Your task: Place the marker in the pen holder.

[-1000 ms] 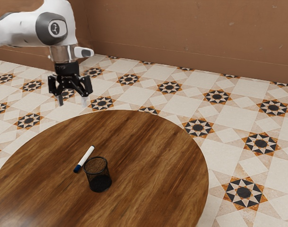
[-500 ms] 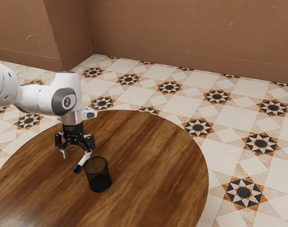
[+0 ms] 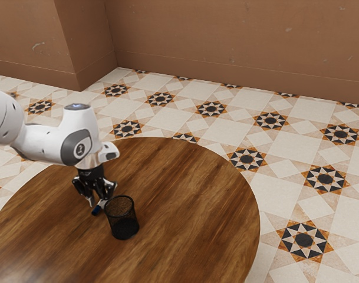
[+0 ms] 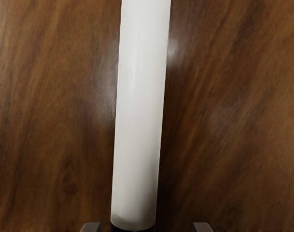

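Pen holder (image 3: 122, 224) upright on table (image 3: 191, 206), just beside marker (image 4: 139, 116)

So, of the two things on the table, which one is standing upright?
The black pen holder. The other thing, the white marker with the blue end, lies on its side.

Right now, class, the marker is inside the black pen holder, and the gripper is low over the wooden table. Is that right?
Not quite: the exterior view shows the marker outside the black pen holder, close beside it. The gripper is indeed low over the wooden table.
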